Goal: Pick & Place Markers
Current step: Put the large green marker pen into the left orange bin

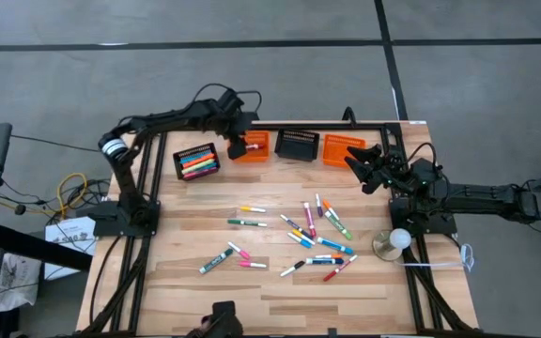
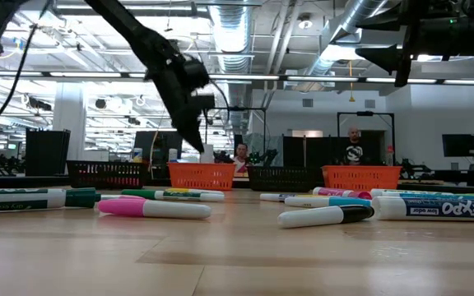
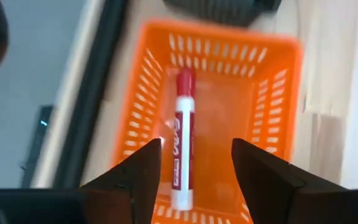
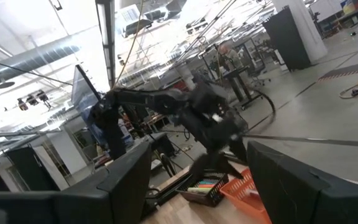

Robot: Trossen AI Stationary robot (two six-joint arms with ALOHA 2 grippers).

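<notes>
My left gripper [image 3: 196, 152] is open above the orange basket [image 3: 272, 93] at the table's far side, left of centre. A marker [image 3: 183, 130] with a white barrel and a red cap rests inside that basket, and my fingers stand on either side of its white end without touching it. In the low view that white end [image 2: 207, 153] shows just above the basket's rim. Several more markers [image 1: 308, 230] lie loose on the wooden table. My right gripper [image 1: 364, 164] waits open at the far right, raised off the table.
A black basket [image 1: 196, 161] holding several markers stands left of the orange one. Another black basket [image 1: 297, 145] and a second orange basket [image 1: 343, 148] follow to the right. A white ball on a round base [image 1: 397, 242] sits near the right arm's base. People stand in the room beyond.
</notes>
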